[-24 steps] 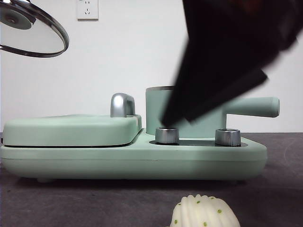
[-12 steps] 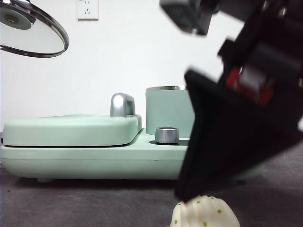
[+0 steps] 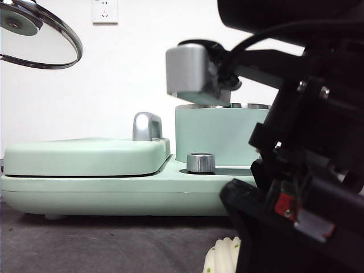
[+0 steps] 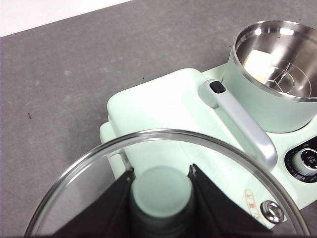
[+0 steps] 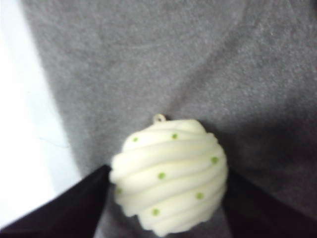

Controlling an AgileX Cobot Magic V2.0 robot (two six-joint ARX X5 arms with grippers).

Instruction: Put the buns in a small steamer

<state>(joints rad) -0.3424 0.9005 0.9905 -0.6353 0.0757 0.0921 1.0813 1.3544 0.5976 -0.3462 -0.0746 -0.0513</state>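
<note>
The left gripper (image 4: 161, 198) pinches the green knob of the glass lid (image 3: 40, 34), held in the air to the left of and above the small steamer (image 3: 219, 133). The steamer stands open on the mint-green cooker base (image 3: 114, 193), right of the flat griddle cover (image 3: 85, 154); a pale smooth bun (image 4: 260, 64) lies inside it. In front of the steamer, on the grey table (image 5: 148, 59), sits the ribbed bun (image 5: 171, 173). The right gripper's (image 5: 168, 198) jaws are spread to either side of it; contact is unclear.
</note>
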